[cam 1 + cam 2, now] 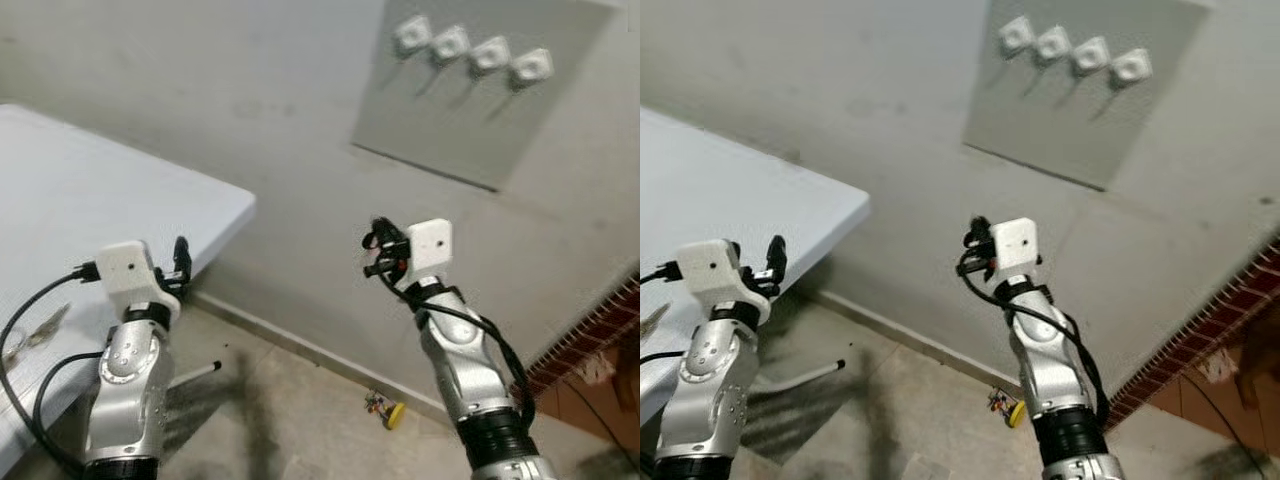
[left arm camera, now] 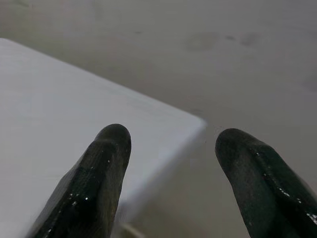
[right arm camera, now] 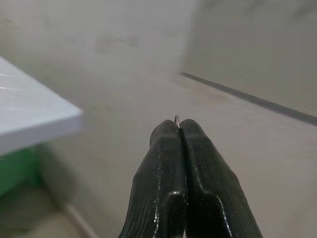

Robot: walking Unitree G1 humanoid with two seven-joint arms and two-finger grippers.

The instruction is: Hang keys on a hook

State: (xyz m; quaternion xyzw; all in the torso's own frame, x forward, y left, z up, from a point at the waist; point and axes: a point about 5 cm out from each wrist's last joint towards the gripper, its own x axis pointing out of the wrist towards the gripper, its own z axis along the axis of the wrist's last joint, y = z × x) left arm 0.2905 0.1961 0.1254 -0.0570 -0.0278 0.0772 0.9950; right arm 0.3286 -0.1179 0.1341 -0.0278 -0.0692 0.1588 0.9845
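- Step: carry. Right hand (image 1: 378, 255) pinched shut on key ring (image 3: 177, 119), raised below hooks (image 1: 470, 48).
- Left hand (image 2: 168, 163) open, empty, beside counter (image 1: 120, 190).
- Next, judged: lift ring onto a hook.

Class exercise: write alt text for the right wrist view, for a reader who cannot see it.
The right gripper's two black fingers are pressed shut, with a thin metal ring poking out at their tips. Beyond them are a grey wall and a white table corner.
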